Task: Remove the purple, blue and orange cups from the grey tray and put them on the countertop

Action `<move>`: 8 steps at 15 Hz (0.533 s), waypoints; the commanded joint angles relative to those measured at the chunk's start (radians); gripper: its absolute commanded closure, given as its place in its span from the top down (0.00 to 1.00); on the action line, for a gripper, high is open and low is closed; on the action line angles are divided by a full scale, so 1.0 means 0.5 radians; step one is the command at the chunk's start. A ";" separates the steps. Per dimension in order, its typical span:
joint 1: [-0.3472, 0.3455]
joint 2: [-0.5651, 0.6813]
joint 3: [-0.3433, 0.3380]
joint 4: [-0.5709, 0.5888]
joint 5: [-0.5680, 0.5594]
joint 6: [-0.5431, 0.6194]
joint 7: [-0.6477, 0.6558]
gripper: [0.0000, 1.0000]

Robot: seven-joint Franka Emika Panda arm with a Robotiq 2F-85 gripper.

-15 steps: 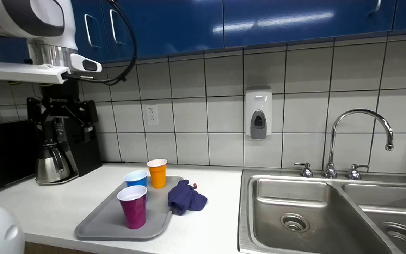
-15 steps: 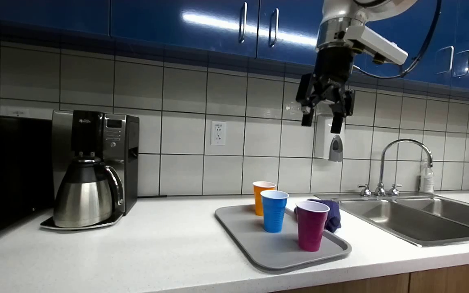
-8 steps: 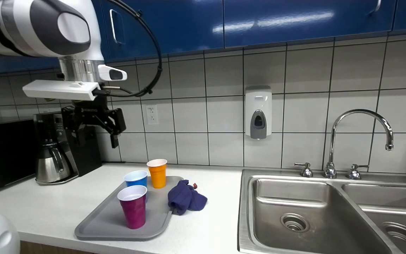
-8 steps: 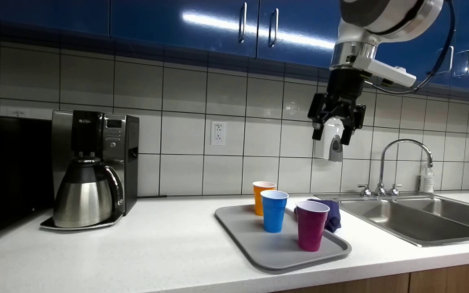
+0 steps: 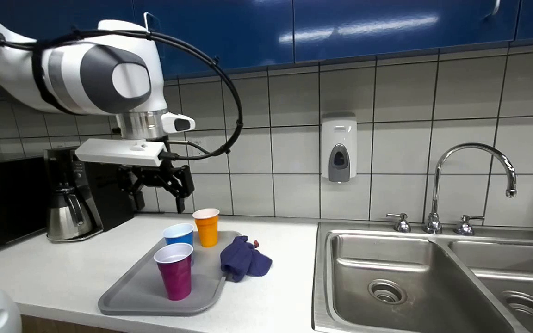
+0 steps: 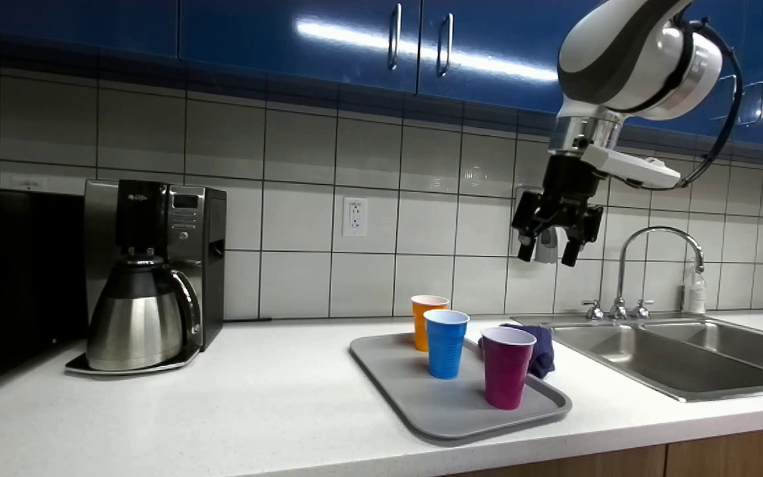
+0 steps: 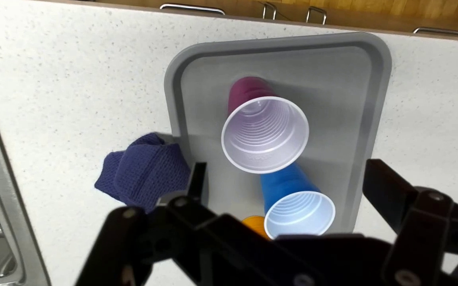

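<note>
Purple [image 6: 506, 381], blue [image 6: 445, 351] and orange [image 6: 422, 331] cups stand upright on the grey tray [image 6: 414, 394], which lies on the white countertop [image 6: 222, 417]. Purple is nearest the counter's front edge, orange nearest the wall. High above the tray, my gripper [image 5: 159, 205] stands open and holds nothing; in an exterior view the gripper [image 6: 548, 254] hangs over the sink-side half. From the wrist, the blue cup [image 7: 288, 184] appears between the spread fingers [image 7: 388, 190], with the purple cup [image 7: 249, 89] beyond. Most of the orange cup [image 7: 256, 225] is hidden behind the gripper body there.
A dark purple cloth [image 5: 243, 260] is bunched against the tray's sink-side edge. The steel double sink [image 5: 322, 277] with its faucet [image 5: 437, 185] lies beyond it. Opposite, a coffee maker [image 6: 150, 318] stands on the counter. Blue cabinets [image 6: 302, 46] hang overhead.
The arm has come down, bringing my gripper lower toward the tray and, in both exterior views, farther right. The jaws have stayed spread. Cups, tray and cloth have not moved.
</note>
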 commanded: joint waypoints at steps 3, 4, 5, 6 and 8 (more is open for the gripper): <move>-0.035 0.223 -0.030 -0.054 -0.025 0.295 -0.096 1.00; -0.039 0.265 -0.032 -0.059 -0.031 0.347 -0.097 1.00; -0.038 0.308 -0.036 -0.060 -0.029 0.388 -0.104 1.00; -0.042 0.360 -0.036 -0.058 -0.034 0.433 -0.101 1.00; -0.049 0.452 -0.033 -0.041 -0.049 0.489 -0.101 1.00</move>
